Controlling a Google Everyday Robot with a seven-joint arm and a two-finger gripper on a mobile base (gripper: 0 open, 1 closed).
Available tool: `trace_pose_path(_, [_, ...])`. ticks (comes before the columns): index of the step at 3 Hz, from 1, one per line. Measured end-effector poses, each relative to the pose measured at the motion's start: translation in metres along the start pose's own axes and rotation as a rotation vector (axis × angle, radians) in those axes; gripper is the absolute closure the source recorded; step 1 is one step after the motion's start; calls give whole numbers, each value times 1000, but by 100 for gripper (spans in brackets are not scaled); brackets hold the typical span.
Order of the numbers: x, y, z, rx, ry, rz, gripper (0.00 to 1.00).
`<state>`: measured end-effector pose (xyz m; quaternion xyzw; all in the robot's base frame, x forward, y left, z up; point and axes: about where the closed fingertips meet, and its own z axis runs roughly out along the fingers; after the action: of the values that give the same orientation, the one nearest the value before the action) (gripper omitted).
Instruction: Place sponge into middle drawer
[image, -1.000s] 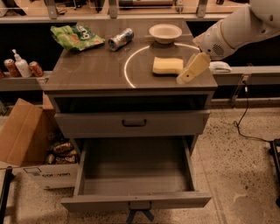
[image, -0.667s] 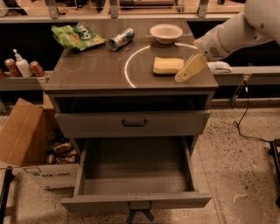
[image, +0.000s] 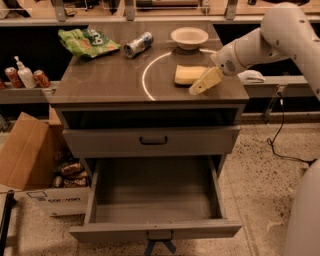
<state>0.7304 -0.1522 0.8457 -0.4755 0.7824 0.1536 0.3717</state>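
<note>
The sponge (image: 188, 74) is found on the surface (image: 100, 80), right of centre and in front of the white bowl (image: 189, 37); its long axis runs left to right in the view. The gripper (image: 197, 89) is held low at the sponge's right front corner, just beside it; contact is not established, and whether it is open or closed cannot be told. The sponge thus lies leftward of and slightly behind the gripper tip. The middle drawer (image: 155, 197) is seen pulled out below the closed drawer front (image: 152, 141); no grasp is judged made yet – alignment across the sponge's short axis is judged necessary.
</note>
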Motion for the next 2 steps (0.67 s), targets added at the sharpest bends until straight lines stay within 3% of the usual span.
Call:
trace_pose_path(1, [-2,-2,20,-24,-22,16,16])
trace_pose_path(2, [-6,-3,29,-33,-43,22,39])
